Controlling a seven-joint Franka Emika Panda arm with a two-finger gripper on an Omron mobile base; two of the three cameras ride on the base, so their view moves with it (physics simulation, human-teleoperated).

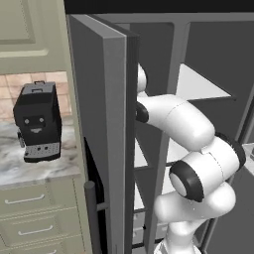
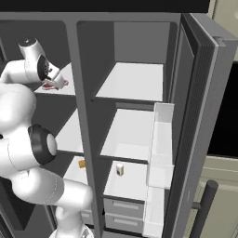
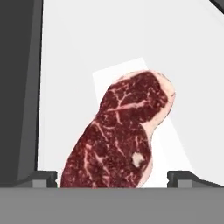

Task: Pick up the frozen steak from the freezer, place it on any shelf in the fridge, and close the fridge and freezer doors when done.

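**Tool spread over the steak on the freezer's top shelf**

The tool [image 3: 112, 177] hung just over the frozen steak [image 3: 119, 133], its two tips spread wide, one on either side of the meat's near end, pinching nothing. The steak lay flat on the freezer's upper white shelf [image 3: 87, 48], close to the dark side wall [image 3: 17, 87]; from the right base camera it showed as a red patch [image 2: 50, 85] under the hand. Both doors of the tall grey appliance stood open, the fridge door [image 2: 200, 121] carrying pale bins [image 2: 160, 139]. A black coffee machine [image 1: 37, 121] sat on the marble counter [image 1: 30, 166]. In the hand camera the steak's long axis ran from the tool's tips up and rightward, away from it.
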